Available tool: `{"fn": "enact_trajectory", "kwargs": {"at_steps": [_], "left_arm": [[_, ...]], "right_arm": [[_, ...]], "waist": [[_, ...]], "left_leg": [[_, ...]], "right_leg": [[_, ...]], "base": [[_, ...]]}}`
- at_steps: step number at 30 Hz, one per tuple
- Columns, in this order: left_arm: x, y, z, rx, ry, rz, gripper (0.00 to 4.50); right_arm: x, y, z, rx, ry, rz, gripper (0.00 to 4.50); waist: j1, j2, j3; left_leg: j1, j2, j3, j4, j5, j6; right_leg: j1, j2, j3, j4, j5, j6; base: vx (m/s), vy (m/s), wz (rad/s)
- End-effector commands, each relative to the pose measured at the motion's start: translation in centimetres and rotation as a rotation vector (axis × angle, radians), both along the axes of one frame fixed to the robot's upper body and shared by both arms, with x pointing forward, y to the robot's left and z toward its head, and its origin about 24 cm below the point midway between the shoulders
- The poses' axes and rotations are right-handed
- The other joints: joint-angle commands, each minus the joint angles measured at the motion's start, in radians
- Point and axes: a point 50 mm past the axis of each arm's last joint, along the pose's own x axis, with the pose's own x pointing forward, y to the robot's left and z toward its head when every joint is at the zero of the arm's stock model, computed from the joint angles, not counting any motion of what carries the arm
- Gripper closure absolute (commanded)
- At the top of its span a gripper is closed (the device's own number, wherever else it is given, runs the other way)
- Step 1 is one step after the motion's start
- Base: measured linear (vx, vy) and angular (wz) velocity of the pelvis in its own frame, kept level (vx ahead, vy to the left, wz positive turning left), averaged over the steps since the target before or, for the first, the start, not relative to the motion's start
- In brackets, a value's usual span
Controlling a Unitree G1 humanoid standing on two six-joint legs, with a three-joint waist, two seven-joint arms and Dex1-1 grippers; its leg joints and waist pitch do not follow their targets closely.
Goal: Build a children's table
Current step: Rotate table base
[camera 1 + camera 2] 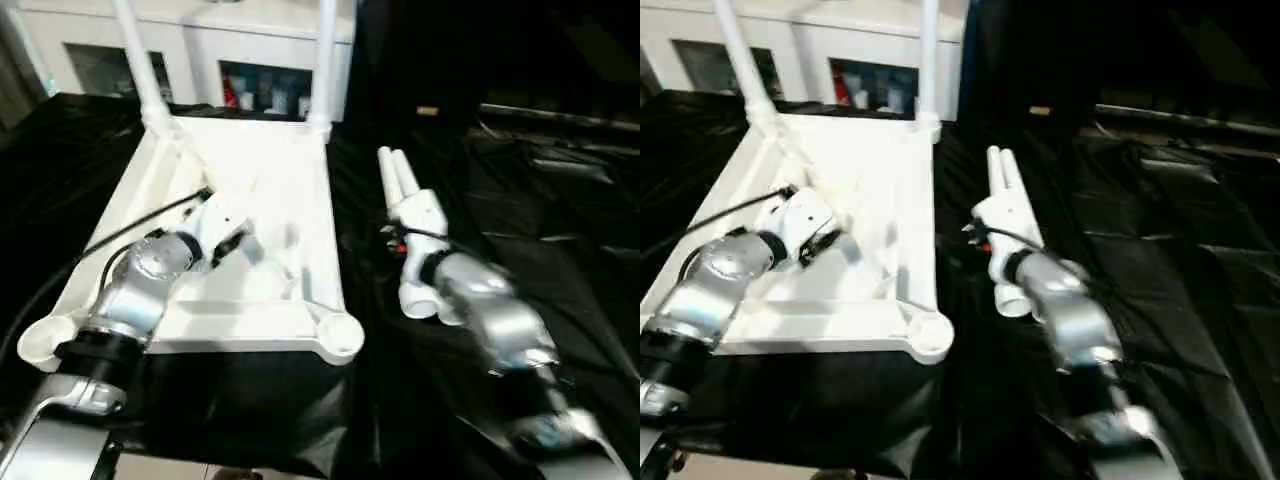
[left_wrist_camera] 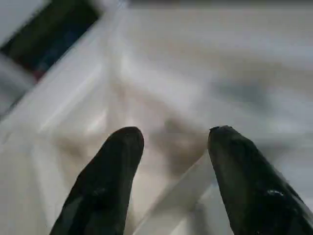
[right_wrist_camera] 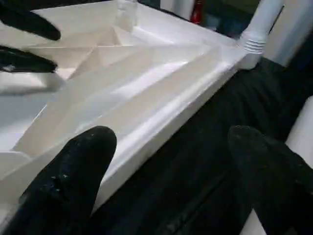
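The white tabletop lies upside down on black cloth, ribbed underside up. Two white legs stand upright in its far corner sockets. The near round sockets hold nothing. Two more legs lie side by side on the cloth to the right of the tabletop. My left gripper hovers open over the ribs in the tabletop's middle, nothing between its fingers. My right gripper stands wide open above the cloth between the tabletop's right edge and the loose legs, holding nothing; that forearm lies over those legs.
A white cabinet with glass doors stands behind the tabletop. Black cloth covers the surface, wrinkled on the right. A black cable runs along my left arm across the tabletop's left side.
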Motion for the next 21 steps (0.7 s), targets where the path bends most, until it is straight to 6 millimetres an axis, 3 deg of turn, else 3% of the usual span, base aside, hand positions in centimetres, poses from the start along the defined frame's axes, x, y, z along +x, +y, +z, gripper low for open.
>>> {"fn": "enact_trajectory", "kwargs": {"at_steps": [1, 4, 7, 12, 21], "left_arm": [[-1.1, -0.8, 0.8, -0.040, 0.021, -0.156, 1.86], [-2.0, -0.9, 1.0, -0.105, 0.078, -0.245, 1.86], [-3.2, -1.0, 1.3, -0.147, 0.161, -0.337, 1.53], [-5.2, -0.5, 0.4, -0.048, 0.351, -0.448, 1.19], [-4.2, 0.0, -0.6, 0.032, 0.428, -0.438, 1.19]], "right_arm": [[-0.4, -1.1, 0.7, 0.008, -0.006, 0.010, 0.31], [-0.8, -1.9, 1.0, -0.006, -0.001, 0.027, 0.31], [-1.5, -2.3, 1.1, -0.029, 0.011, 0.073, 0.31], [-3.7, -2.4, 1.5, -0.067, 0.060, 0.254, 0.31], [-6.8, -2.4, 2.2, -0.108, 0.197, 0.517, 0.31]], "waist": [[0.005, 0.020, -0.072], [0.006, 0.019, -0.066], [0.004, 0.019, -0.063], [0.004, 0.018, -0.055], [0.014, 0.016, -0.055]], "left_leg": [[0.028, 0.033, -0.009, -0.064, -0.201, -0.019], [0.030, 0.033, -0.008, -0.069, -0.246, -0.027], [0.032, 0.033, -0.006, -0.071, -0.274, -0.034], [0.031, 0.035, -0.010, -0.077, -0.323, -0.028], [0.033, 0.035, -0.013, -0.075, -0.338, -0.034]], "right_leg": [[0.048, -0.060, 0.034, -0.048, 0.008, -0.218], [0.046, -0.062, 0.037, -0.056, -0.075, -0.202], [0.040, -0.060, 0.038, -0.061, -0.126, -0.196], [0.039, -0.059, 0.041, -0.070, -0.238, -0.160], [0.035, -0.064, 0.043, -0.080, -0.319, -0.139]], "base": [[0.000, 0.000, 0.00], [0.000, 0.000, 0.00], [0.000, 0.000, 0.00], [0.000, 0.000, 0.00], [0.000, 0.000, 0.00]]}}
